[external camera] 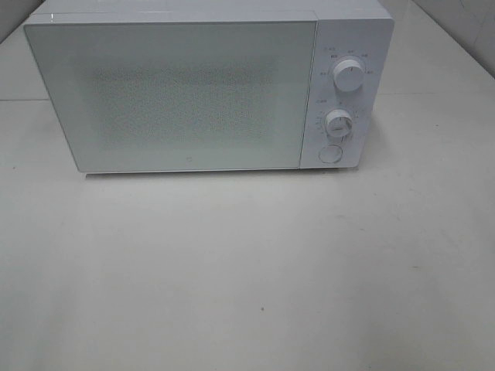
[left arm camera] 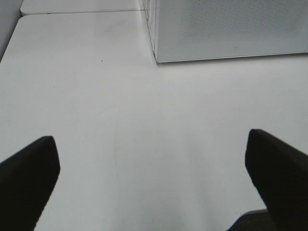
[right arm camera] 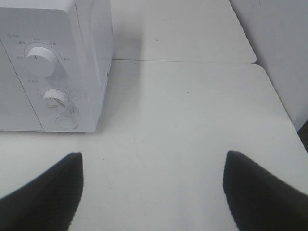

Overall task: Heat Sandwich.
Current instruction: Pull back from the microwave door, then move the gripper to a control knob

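Hovering left tool (left arm camera: 150,144) and right tool (right arm camera: 154,158) over table (external camera: 232,270), both spread wide, pinching nothing. Facing microwave (external camera: 363,39), door (external camera: 170,93) shut. Not seeing sandwich in any view; maybe inside, cannot tell. Risking: missing round button (external camera: 330,154) with spread tips and shoving microwave backward; knocking lower knob (external camera: 338,121) just above it off setting; starting heating with nothing inside if sandwich missing.

Wht table (external camera: 247,278), microwave (external camera: 170,93) on it.
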Controlling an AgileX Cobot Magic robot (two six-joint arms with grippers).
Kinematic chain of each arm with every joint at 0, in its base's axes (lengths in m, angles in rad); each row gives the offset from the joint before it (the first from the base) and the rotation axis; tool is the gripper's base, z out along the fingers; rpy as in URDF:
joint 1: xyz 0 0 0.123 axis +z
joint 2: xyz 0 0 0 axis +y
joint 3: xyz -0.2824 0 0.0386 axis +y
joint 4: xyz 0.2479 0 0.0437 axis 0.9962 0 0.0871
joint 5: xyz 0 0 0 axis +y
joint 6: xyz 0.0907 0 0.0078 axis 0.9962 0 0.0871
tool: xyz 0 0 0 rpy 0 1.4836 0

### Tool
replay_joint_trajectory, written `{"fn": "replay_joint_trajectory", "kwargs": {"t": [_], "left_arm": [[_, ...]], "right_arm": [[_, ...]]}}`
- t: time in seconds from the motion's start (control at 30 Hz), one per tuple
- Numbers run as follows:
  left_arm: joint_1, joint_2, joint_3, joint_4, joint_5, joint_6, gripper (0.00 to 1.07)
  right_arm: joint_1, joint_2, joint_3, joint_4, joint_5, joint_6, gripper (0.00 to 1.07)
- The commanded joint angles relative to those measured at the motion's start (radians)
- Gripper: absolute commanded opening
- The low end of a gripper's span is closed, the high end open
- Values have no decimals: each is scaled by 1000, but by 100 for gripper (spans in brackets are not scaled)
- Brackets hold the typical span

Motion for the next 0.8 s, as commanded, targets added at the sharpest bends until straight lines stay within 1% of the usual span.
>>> {"fn": "replay_joint_trajectory", "kwargs": {"t": [0.03, 0.13, 0.43, 0.73, 0.8], "left_arm": [[4, -28, 3, -5, -3, -5, 104], [4, -28, 3, -5, -3, -5, 104], [4, -28, 3, -5, -3, -5, 104], [4, -28, 3, -5, -3, -5, 104], [4, -28, 3, -5, -3, -5, 104]], "right_arm": [[-6, 39, -8, -2, -47, -3, 76], [-6, 108, -8, -2, -106, -3, 76], [-6, 245, -8, -2, -256, 13, 76], [-4, 349, -7, -2, -355, 46, 76], [-3, 380, 19, -3, -449, 45, 76]]}}
